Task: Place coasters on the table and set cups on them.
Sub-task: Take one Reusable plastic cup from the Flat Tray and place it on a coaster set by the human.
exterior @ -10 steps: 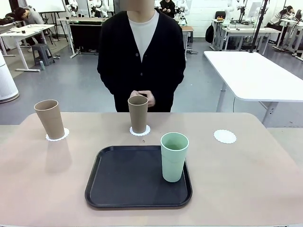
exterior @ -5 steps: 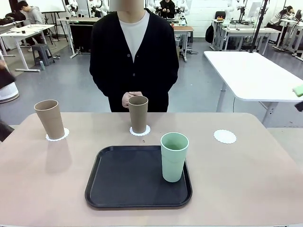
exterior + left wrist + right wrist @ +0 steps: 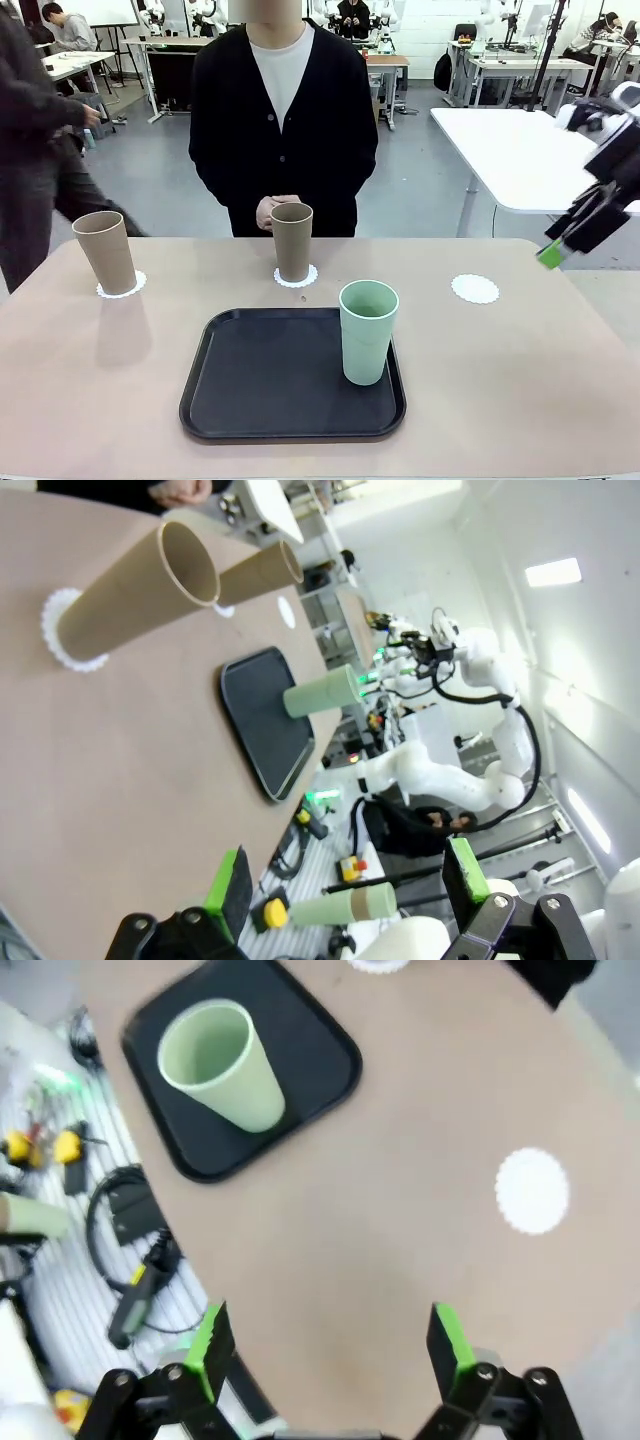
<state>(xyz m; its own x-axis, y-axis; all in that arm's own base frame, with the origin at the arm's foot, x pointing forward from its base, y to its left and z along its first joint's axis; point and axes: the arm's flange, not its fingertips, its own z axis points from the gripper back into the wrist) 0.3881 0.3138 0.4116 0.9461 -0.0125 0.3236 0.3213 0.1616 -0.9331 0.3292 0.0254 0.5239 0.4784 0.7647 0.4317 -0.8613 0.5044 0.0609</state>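
Two matte tan tumblers (image 3: 105, 252), tall and tapered, stood on scalloped white coasters (image 3: 121, 288) on the beige table (image 3: 520, 380). The pale mint tumbler (image 3: 368, 330) stood on the black rounded tray (image 3: 270, 380) — a third coaster (image 3: 475, 288) lay bare to its right. The right gripper (image 3: 325, 1338) hung above the table near that coaster, jaws spread wide, holding nothing — blurred in the front view. The left gripper (image 3: 348, 875) was likewise wide apart and empty, its base cut off.

The left cup (image 3: 106, 251) and the middle cup (image 3: 292, 241) are coloured tan-brown, the third cup (image 3: 367, 331) pale mint green. The coasters (image 3: 475, 288) are edged in white scallops. The tray (image 3: 270, 380) is coloured black, the surface (image 3: 500, 380) beige-tan. The right tool (image 3: 328, 1322) is finished black, its pads (image 3: 446, 1338) green.
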